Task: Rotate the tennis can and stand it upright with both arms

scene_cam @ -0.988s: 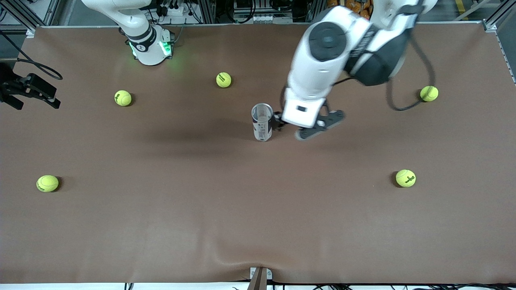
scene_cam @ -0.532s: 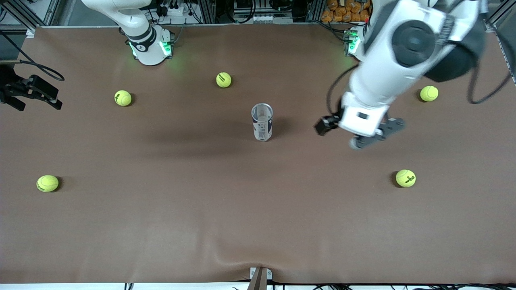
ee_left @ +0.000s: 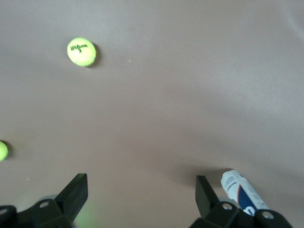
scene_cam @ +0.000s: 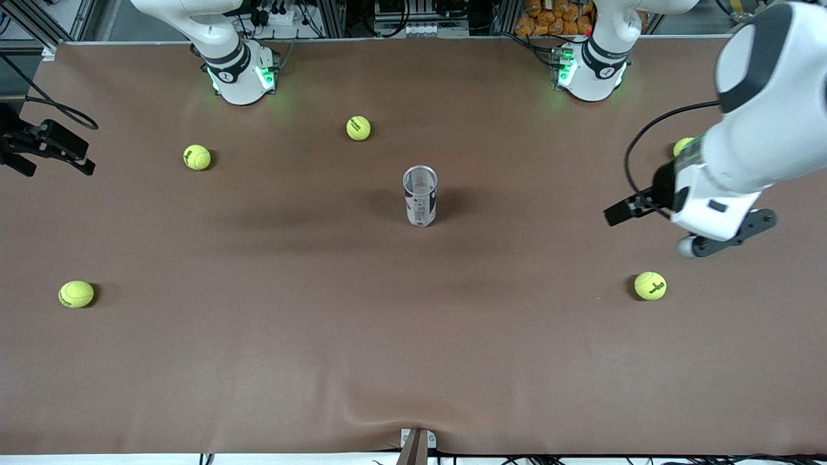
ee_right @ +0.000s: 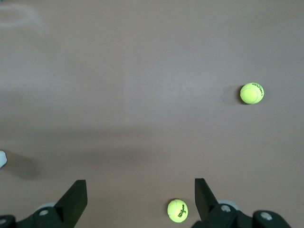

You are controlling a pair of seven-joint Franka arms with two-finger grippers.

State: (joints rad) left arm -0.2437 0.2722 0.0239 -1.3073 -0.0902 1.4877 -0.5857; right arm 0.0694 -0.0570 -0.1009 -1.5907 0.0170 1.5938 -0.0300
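Note:
The tennis can point(scene_cam: 420, 196) stands upright near the middle of the brown table, open silvery rim up, with nothing touching it. Its white and dark-blue label also shows at the edge of the left wrist view point(ee_left: 242, 191). My left gripper point(scene_cam: 625, 211) is open and empty, in the air over the table toward the left arm's end, well apart from the can. Its jaws stand wide in the left wrist view point(ee_left: 141, 199). My right gripper point(scene_cam: 46, 150) is open and empty at the right arm's end of the table, and also shows in the right wrist view point(ee_right: 140, 202).
Several yellow-green tennis balls lie scattered on the table: one point(scene_cam: 650, 285) below the left gripper, one point(scene_cam: 682, 146) partly hidden by the left arm, others point(scene_cam: 358, 128) point(scene_cam: 197, 157) point(scene_cam: 76, 294). The two arm bases point(scene_cam: 240, 72) point(scene_cam: 591, 64) stand at the table's top edge.
My left gripper has pulled away from beside the can and swung toward the left arm's end of the table. The can stays upright. The right gripper has barely moved.

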